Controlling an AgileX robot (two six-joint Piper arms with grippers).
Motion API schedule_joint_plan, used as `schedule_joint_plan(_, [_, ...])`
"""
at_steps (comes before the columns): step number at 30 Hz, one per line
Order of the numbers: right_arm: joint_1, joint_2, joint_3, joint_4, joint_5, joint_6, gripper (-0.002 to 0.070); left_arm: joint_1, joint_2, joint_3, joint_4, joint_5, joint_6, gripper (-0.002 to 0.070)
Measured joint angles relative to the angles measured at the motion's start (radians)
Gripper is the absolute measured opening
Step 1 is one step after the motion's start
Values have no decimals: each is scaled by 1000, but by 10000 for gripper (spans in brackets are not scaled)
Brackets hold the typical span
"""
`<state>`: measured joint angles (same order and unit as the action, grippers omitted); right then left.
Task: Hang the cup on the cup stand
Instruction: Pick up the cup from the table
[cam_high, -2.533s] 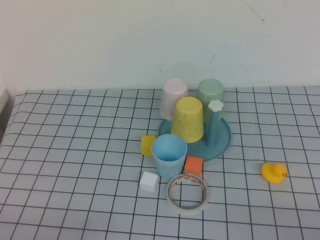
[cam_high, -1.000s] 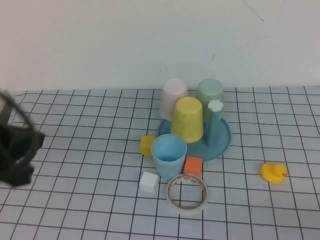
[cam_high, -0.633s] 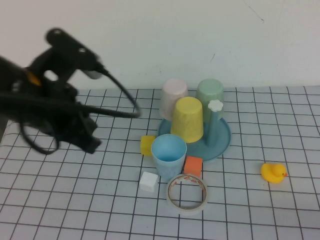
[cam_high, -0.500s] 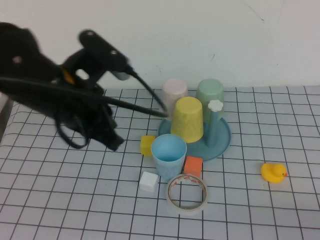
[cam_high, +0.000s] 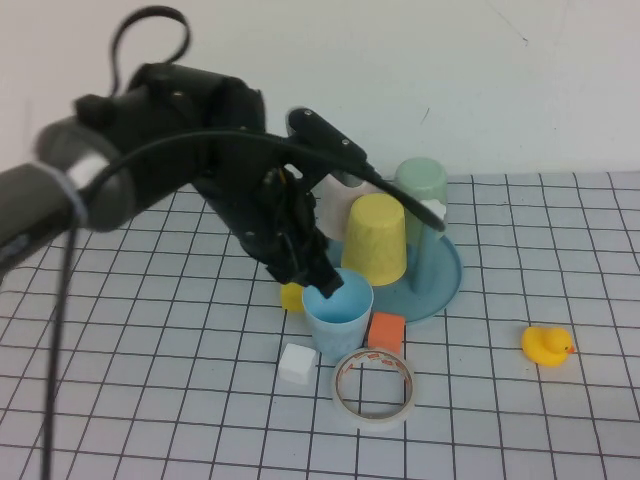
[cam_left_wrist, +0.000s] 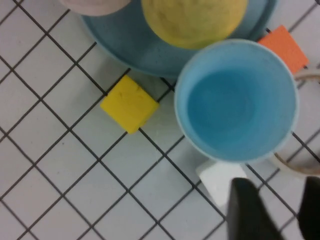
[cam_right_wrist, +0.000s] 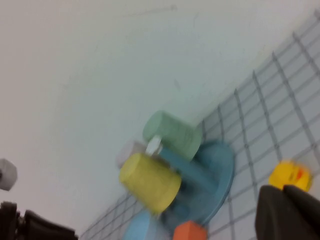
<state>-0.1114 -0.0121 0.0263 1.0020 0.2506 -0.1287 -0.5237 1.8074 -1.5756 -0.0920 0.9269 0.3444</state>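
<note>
The light blue cup (cam_high: 338, 312) stands upright, mouth up, on the checked cloth just in front of the teal cup stand (cam_high: 445, 285). The stand holds an inverted yellow cup (cam_high: 376, 238), a green cup (cam_high: 420, 185) and a pink cup (cam_high: 337, 215); its white flower knob (cam_high: 434, 209) tops a peg. My left gripper (cam_high: 322, 282) hangs at the blue cup's left rim. In the left wrist view the gripper (cam_left_wrist: 280, 212) is open and empty, beside the blue cup (cam_left_wrist: 237, 100). My right gripper (cam_right_wrist: 284, 192) is shut, away from the stand (cam_right_wrist: 215, 170), out of the high view.
Around the cup lie a yellow block (cam_left_wrist: 129, 103), a white block (cam_high: 298, 363), an orange block (cam_high: 387, 332) and a tape roll (cam_high: 374, 386). A yellow duck (cam_high: 547, 345) sits at the right. A white wall stands behind the table.
My left arm has swept in from the left edge to the blue cup's rim. The cups, stand and blocks have not moved.
</note>
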Motion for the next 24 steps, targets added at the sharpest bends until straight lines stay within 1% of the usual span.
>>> schedule_joint_plan(2, [0, 0, 0, 5, -61, -46, -1, 0, 45, -36, 2, 0, -25, 251])
schedule_joint_plan(4, [0, 0, 0, 47, -101, -68, -1, 0, 83, -70, 4, 0, -48, 349])
schedule_joint_plan(5, [0, 0, 0, 85, -109, -73, -1, 0, 104, -89, 6, 0, -59, 388])
schedule_joint_plan(7, [0, 0, 0, 166, -112, -77, -1, 0, 146, -125, 10, 0, -83, 430])
schedule_joint_plan(9, [0, 0, 0, 242, -119, -79, -1, 0, 184, -157, 18, 5, -119, 448])
schedule_joint_plan(11, [0, 0, 0, 279, -125, -79, -1, 0, 224, -187, 37, 19, -161, 457])
schedule_joint_plan(16, [0, 0, 0, 307, -128, -80, -1, 0, 288, -211, 61, 46, -216, 463])
schedule_joint_plan(24, [0, 0, 0, 370, -131, -83, -1, 0, 350, -220, 59, 47, -269, 463])
